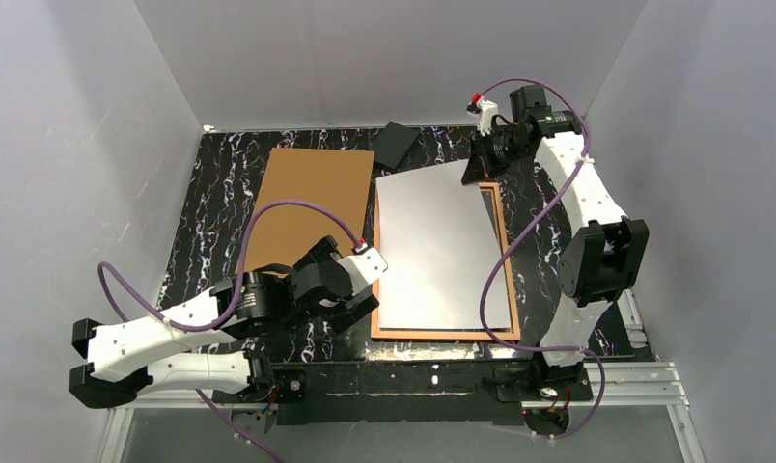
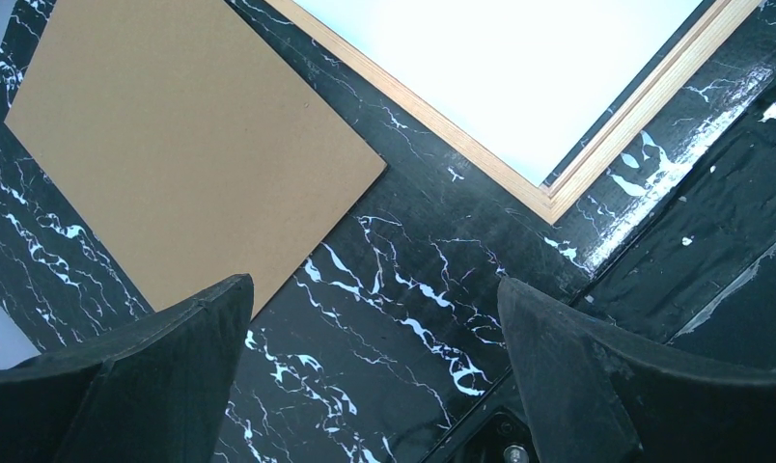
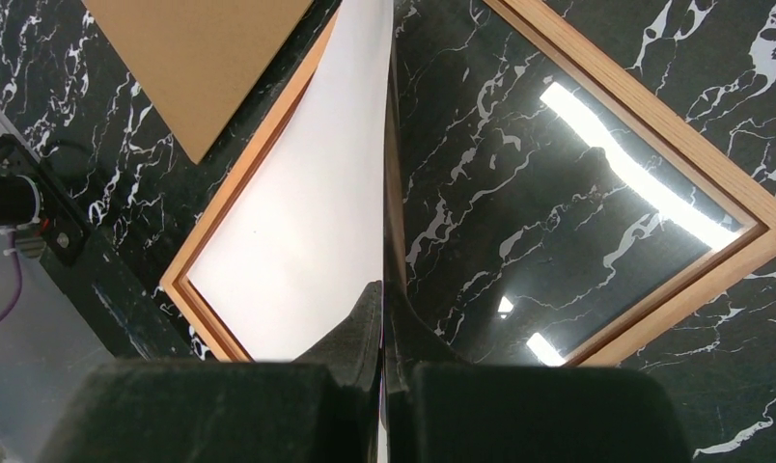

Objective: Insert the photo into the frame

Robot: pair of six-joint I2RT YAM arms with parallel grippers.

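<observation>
Grey walls point(image 1: 365, 58) enclose a black, white-veined worktop point(image 1: 210, 183). At centre-right the frame point(image 1: 442, 334) lies back-up with its pale wood side showing, so its opening can take a sheet from above. Glare inside that opening in the right wrist view suggests a clear pane point(image 3: 577, 193) is seated there. The photo point(image 1: 432, 251) rests white side up, slightly askew over the frame, with its near edge low by the border and its far right corner raised. The jaws of the right arm point(image 1: 587, 193) are pressed together on that raised corner, pinching the thin sheet, probably to steer it square before lowering. The jaws of the left arm point(image 1: 172, 333) are spread and hold nothing. They hover over bare worktop near the frame's near left corner, seemingly placed to steady it. A brown cardboard board point(image 1: 312, 203) lies flat just beside the frame on the left, likely the backing for later.
</observation>
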